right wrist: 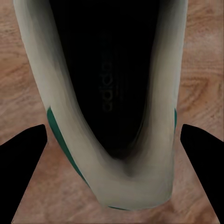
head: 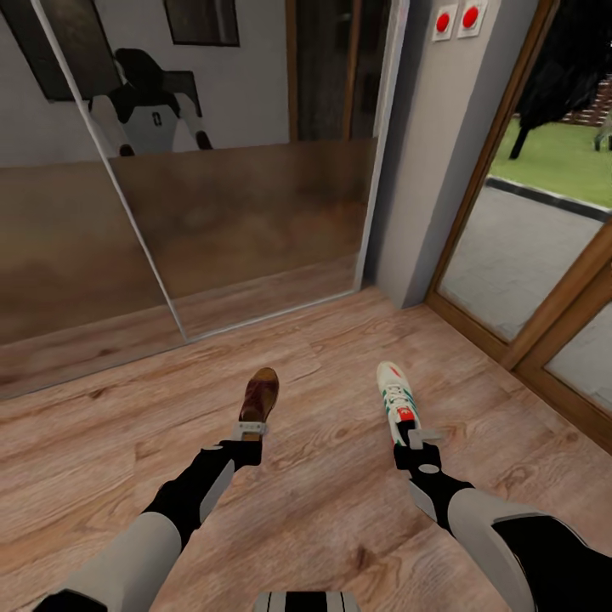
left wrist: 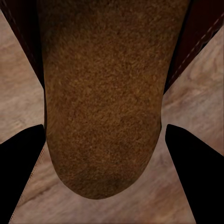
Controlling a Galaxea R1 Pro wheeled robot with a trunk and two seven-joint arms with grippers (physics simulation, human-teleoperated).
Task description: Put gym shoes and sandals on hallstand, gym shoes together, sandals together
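Observation:
My left gripper (head: 252,429) is shut on the heel end of a dark brown sandal (head: 259,394), which points away from me over the corridor floor (head: 323,518). In the left wrist view the sandal's brown footbed (left wrist: 105,93) lies between the two black fingers (left wrist: 21,172). My right gripper (head: 416,437) is shut on the heel of a white gym shoe (head: 396,398) with green stripes and a red tongue patch. In the right wrist view the shoe's heel opening (right wrist: 109,93) sits between the fingers (right wrist: 200,172). The hallstand is out of view.
Mirrored sliding doors (head: 212,212) stand straight ahead and reflect the robot. A grey wall pillar (head: 433,153) with two red buttons (head: 457,19) rises at the right. Beyond it is a wood-framed glass door (head: 527,255) onto a paved yard. Open wood floor lies around both arms.

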